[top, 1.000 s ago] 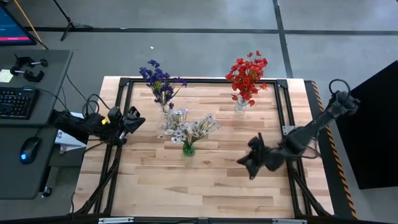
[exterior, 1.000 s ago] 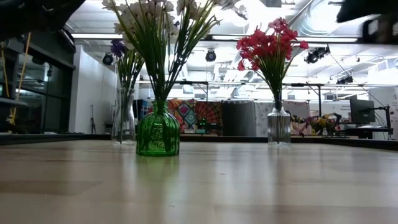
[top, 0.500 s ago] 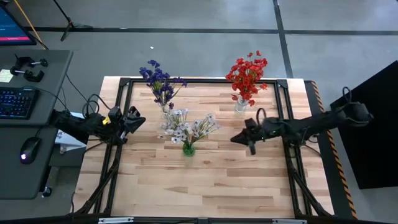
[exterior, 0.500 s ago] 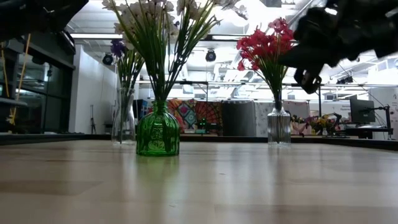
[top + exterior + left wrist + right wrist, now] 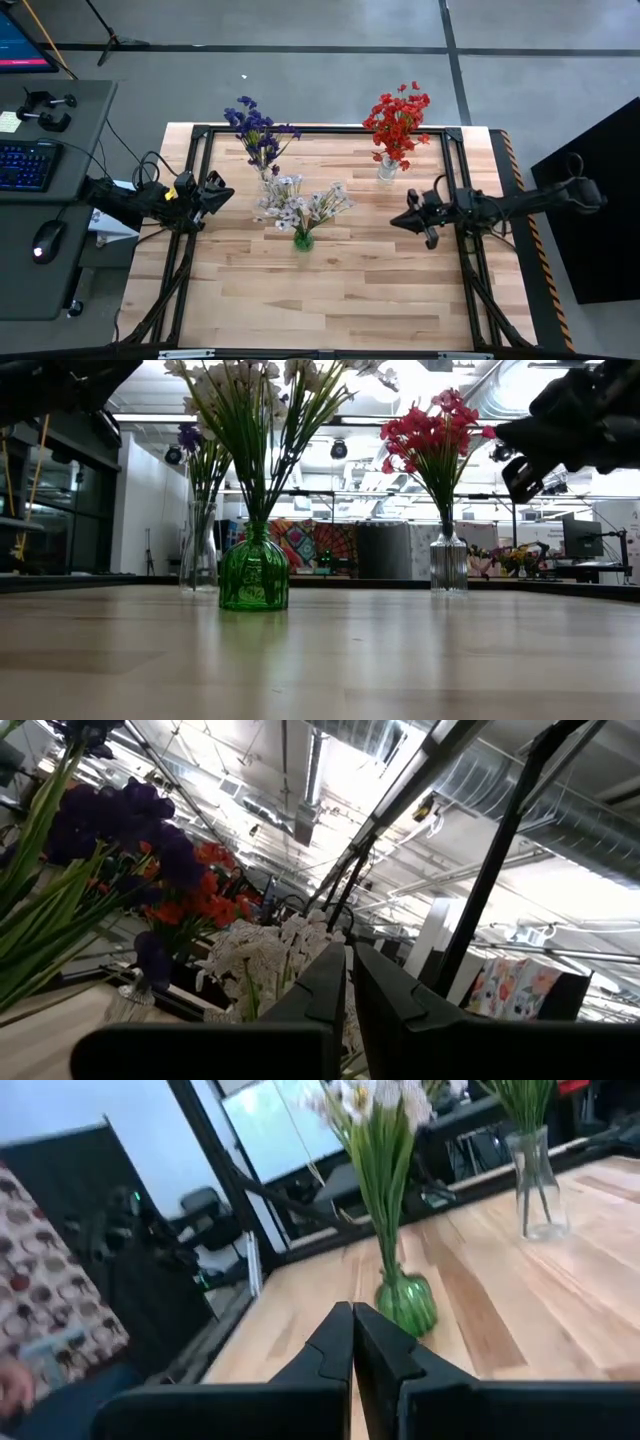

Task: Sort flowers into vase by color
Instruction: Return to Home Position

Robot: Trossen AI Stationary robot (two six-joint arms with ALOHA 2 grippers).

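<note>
I work in a robotics lab. My wooden counter (image 5: 330,295) stands on bare concrete floor (image 5: 320,85), beside a desk (image 5: 85,130) with keyboard (image 5: 28,165) and mouse (image 5: 47,242). Exposed ducts (image 5: 560,795) and strip lights (image 5: 165,418) run overhead.

Low view: the white flowers (image 5: 262,405) run off the top edge, blooms clipped. The right gripper (image 5: 522,472) is a dark shape cut by the right edge, and the left arm (image 5: 60,380) only fills a corner. From above, the green vase (image 5: 303,241) is visible just below the white blooms.
</note>
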